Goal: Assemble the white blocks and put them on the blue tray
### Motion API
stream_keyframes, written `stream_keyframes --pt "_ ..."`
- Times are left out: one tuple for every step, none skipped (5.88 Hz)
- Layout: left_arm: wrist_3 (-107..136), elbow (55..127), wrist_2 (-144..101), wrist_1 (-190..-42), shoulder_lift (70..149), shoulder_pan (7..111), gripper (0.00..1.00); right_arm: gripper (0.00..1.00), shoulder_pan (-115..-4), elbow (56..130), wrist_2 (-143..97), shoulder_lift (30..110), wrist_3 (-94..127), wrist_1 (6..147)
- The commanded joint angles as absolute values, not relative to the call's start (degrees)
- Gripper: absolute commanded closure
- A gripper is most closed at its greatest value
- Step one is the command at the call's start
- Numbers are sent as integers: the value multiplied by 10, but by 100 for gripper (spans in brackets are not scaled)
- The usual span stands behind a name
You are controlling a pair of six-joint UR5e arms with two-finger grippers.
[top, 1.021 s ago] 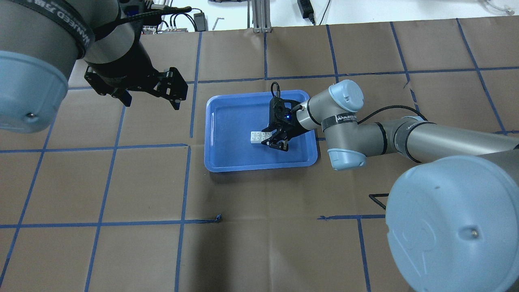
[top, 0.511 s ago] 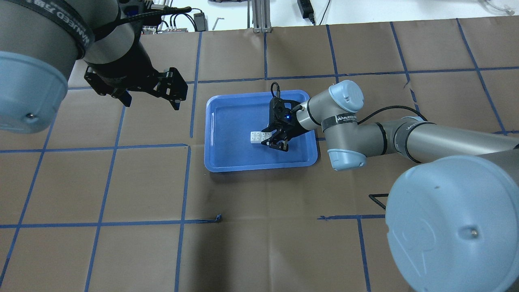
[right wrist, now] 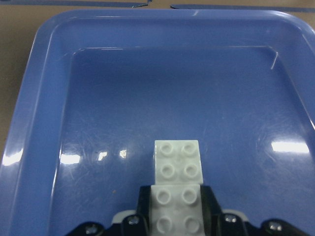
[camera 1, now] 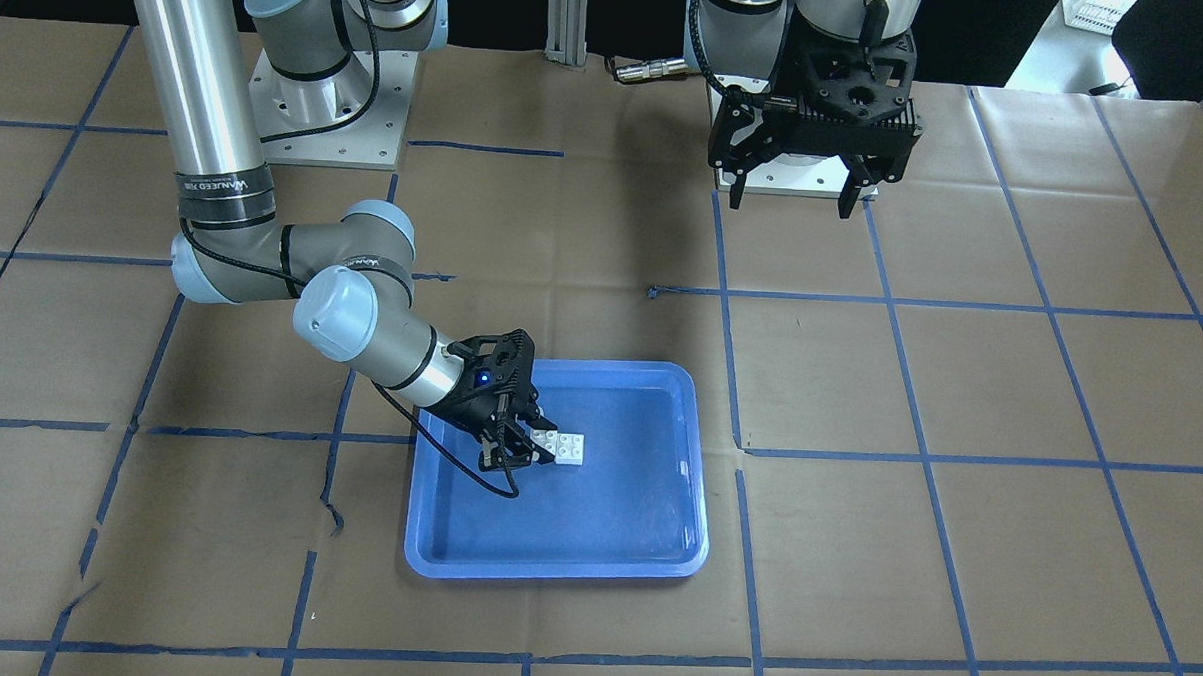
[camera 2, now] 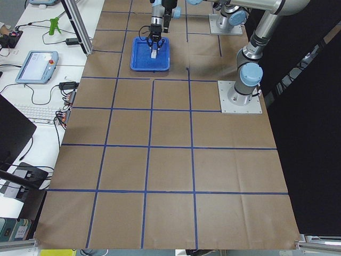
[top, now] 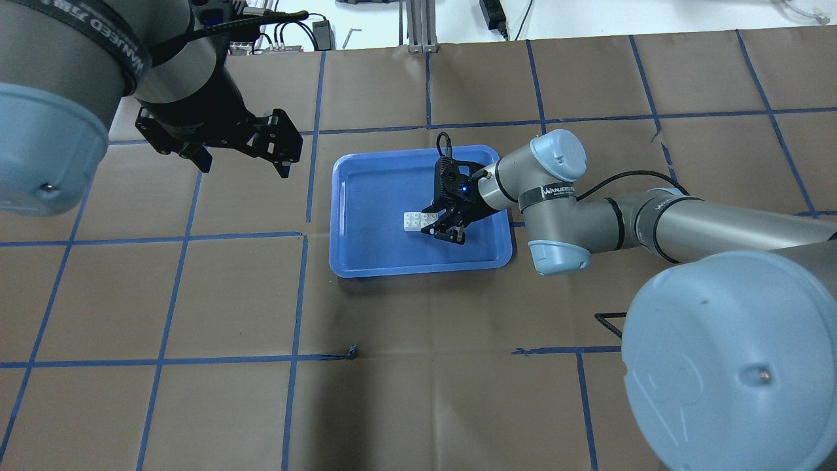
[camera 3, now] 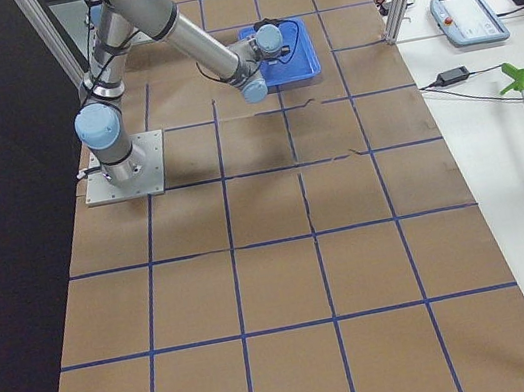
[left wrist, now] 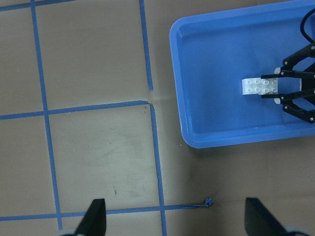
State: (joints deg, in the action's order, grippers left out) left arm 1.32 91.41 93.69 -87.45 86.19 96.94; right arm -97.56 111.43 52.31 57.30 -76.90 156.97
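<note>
Right wrist-mounted: white block (right wrist: 175, 212) between jaws

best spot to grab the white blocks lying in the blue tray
Grip the white blocks across their two flat long sides at one end, coming down over that end. They lie flat, studs up, on the blue tray, so only the side walls are free. The right gripper clasps one end just so.

blue tray (right wrist: 44, 98) is glossy, slightly scuffed plastic, white blocks (right wrist: 177, 164) look like smooth matt plastic, tabletop (top: 196, 294) is dull brown paper
</note>
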Motion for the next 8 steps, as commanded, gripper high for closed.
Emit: stream_keyframes --pt "13 914 937 -875 861 969 1 71 -976 1114 523 573 -769 1571" --pt "13 914 937 -875 861 969 1 71 -976 1114 523 573 -764 1575" --pt "13 914 937 -875 861 969 1 71 -976 1114 523 573 -754 1582" --pt "13 915 937 -875 861 969 1 71 -976 1114 524 573 -753 1581" --pt "13 915 937 -875 861 969 1 63 -976 1114 524 573 -752 1580" --pt "13 916 937 -874 861 969 1 51 -976 1114 523 573 -750 1579" --pt "14 916 937 -875 861 969 1 48 -976 1114 523 573 -750 1579" --pt "14 916 937 -874 861 969 1 48 -976 1114 523 573 -749 1579"
